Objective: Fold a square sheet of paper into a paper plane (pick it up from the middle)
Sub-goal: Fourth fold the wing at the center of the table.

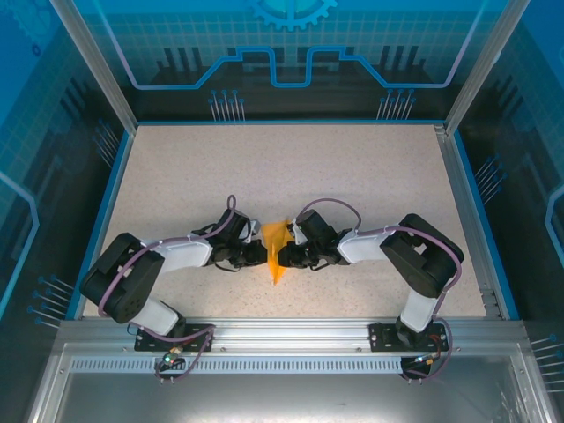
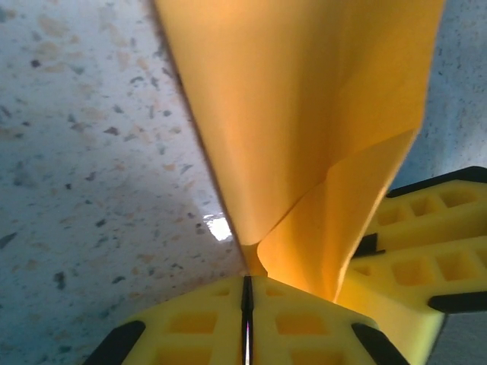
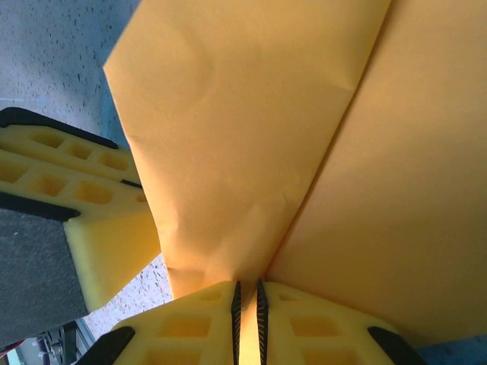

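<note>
Top external: left gripper (image 1: 257, 256) and right gripper (image 1: 289, 257) meet tip to tip at the middle of the table (image 1: 352, 176), a folded orange paper (image 1: 277, 250) between them.
The paper tapers to a point aimed at the near edge (creases run along it). In the left wrist view, the jaws are pressed together on a pinched corner of the paper. In the right wrist view, the jaws clamp its edge, and flaps fan away from them.

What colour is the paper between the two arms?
Plain orange-yellow, no print; the paper shows best in the right wrist view.
</note>
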Available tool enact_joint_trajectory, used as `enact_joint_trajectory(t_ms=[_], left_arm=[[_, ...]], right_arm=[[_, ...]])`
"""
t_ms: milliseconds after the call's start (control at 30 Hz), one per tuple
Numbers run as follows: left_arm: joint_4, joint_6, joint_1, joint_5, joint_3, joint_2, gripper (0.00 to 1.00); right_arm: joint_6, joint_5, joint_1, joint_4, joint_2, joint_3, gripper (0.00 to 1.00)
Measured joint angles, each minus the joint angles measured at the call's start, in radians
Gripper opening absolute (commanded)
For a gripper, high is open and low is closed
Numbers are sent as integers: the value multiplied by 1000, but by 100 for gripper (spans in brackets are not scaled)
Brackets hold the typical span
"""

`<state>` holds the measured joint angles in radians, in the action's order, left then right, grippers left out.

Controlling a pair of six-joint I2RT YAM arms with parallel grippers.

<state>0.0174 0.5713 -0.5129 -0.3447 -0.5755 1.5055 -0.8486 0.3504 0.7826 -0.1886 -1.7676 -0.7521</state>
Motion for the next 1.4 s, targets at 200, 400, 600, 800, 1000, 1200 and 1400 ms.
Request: enact_joint_trajectory(t_ms=[200,400,600,800,1000,1200,1400], left_arm=[[2,3,-1,0,-9,-41,10],[1,4,-1,0,-19,-24,10],[-2,3,-1,-12,-35,40,10],[-4,3,-1,-18,-42,66,9],[-63,5,0,-46,-47,98,8],[-85,6,0,-53,-47,108,8],[-87,-4,0,-53,-47,109,8]], right_arm=[[0,0,0,0,0,0,16],[0,0,0,0,0,0,16],[0,0,0,0,0,0,16],[0,0,0,-1,0,0,16],[0,0,0,-2,0,0,17],[0,-2,0,-3,2,1,17],[1,-13,0,-6,18,10,20]])
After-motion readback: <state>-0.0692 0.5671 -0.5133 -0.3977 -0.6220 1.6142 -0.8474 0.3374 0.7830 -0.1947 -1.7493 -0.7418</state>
